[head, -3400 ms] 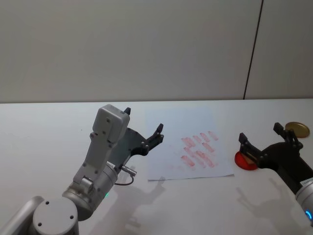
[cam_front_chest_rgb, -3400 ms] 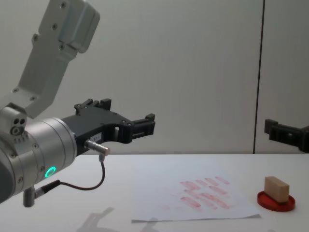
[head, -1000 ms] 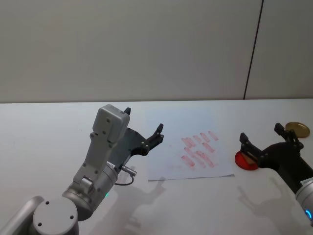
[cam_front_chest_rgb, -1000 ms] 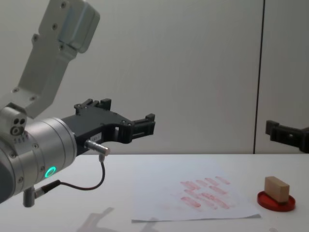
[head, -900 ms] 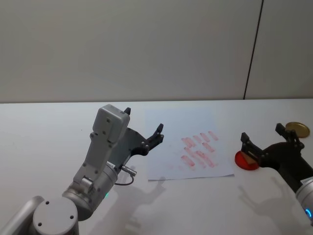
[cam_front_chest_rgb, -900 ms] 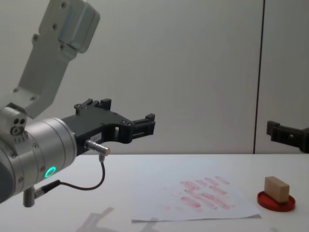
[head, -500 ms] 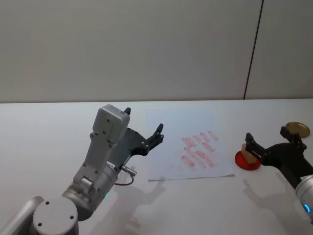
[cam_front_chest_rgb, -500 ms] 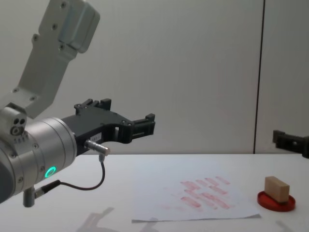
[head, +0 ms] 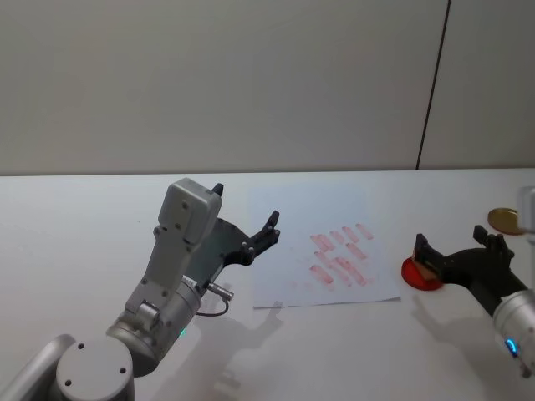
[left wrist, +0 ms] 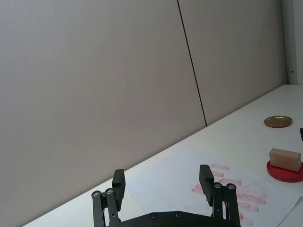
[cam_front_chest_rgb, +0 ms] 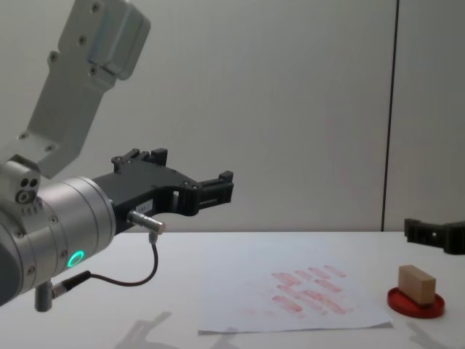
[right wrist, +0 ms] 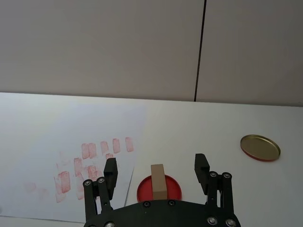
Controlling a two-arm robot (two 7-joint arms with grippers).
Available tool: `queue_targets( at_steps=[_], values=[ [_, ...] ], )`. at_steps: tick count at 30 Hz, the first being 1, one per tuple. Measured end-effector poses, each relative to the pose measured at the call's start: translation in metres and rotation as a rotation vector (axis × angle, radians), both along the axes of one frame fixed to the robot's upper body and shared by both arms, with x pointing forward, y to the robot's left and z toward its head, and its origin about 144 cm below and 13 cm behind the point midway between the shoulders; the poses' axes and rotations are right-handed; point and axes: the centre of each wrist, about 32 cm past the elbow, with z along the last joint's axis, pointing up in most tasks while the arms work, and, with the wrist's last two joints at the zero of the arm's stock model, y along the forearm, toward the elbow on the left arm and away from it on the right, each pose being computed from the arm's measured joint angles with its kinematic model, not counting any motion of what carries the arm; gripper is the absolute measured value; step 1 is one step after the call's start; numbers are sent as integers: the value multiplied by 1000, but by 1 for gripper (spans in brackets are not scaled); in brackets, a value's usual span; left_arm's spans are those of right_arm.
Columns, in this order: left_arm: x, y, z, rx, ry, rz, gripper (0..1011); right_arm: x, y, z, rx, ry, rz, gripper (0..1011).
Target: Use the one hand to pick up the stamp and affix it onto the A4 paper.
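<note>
Dropping lower than half a second ago in the chest view, the right gripper (head: 451, 244) is hovering just above the stamp (cam_front_chest_rgb: 415, 282), fingers spread, not touching it. At far left, the left gripper (head: 246, 206) is hanging unchanged, claw spread, over the left edge of the A4 paper (head: 288, 251). Just beyond the paper's right edge, the stamp, a pale wooden block, is sitting on the red ink pad (cam_front_chest_rgb: 396, 302). Bare table (head: 468, 196) is lying open between the pad and the gold lid (head: 504, 219).
</note>
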Motion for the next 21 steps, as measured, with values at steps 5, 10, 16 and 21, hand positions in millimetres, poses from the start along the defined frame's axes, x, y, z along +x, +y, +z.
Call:
queue_targets(
  at_steps=[5,10,16,21],
  values=[
    [0,0,0,0,0,0,993,8,4,0,-15,41,-11,1001],
    [0,0,0,0,0,0,993,15,8,0,-23,74,-22,1001],
    [0,0,0,0,0,0,993,26,12,-2,-31,117,-34,1001],
    [0,0,0,0,0,0,993,33,14,-3,-33,139,-41,1001]
  ],
)
